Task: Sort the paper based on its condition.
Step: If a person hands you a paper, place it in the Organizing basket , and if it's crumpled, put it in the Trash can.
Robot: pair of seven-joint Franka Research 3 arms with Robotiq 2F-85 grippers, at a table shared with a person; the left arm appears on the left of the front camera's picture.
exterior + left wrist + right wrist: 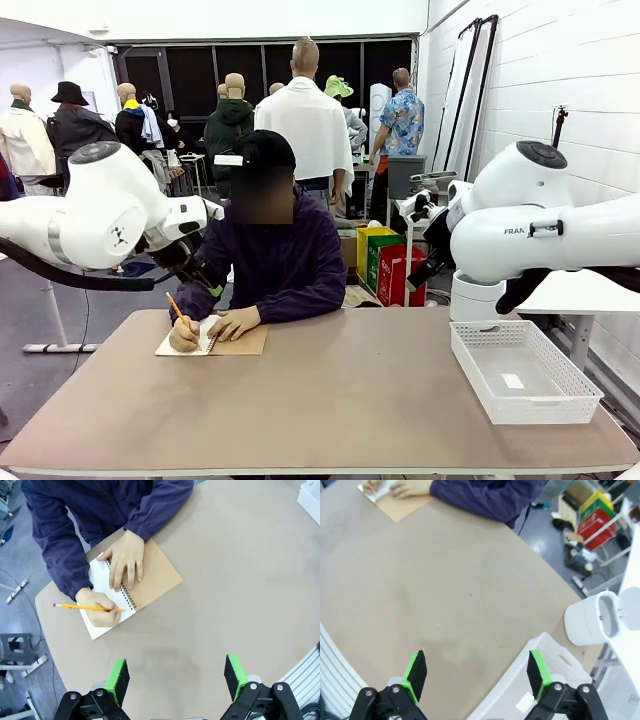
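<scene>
Paper: the thin white paper sheet (101,580) lay in the open spiral-bound notebook with a brown cardboard cover (157,577); the person's flat hand (125,562) pressed it down; a yellow pencil (80,607) was at work on it
Left gripper: left gripper (176,672) spread wide, empty, above the tan bench (240,580); sheet ahead of it, apart, long axis slanting across its view
Right gripper: right gripper (476,672) spread wide, empty, by the white plastic lattice basket (530,408); sheet far across the bench
Nearer arm: the left, by my reckoning
</scene>
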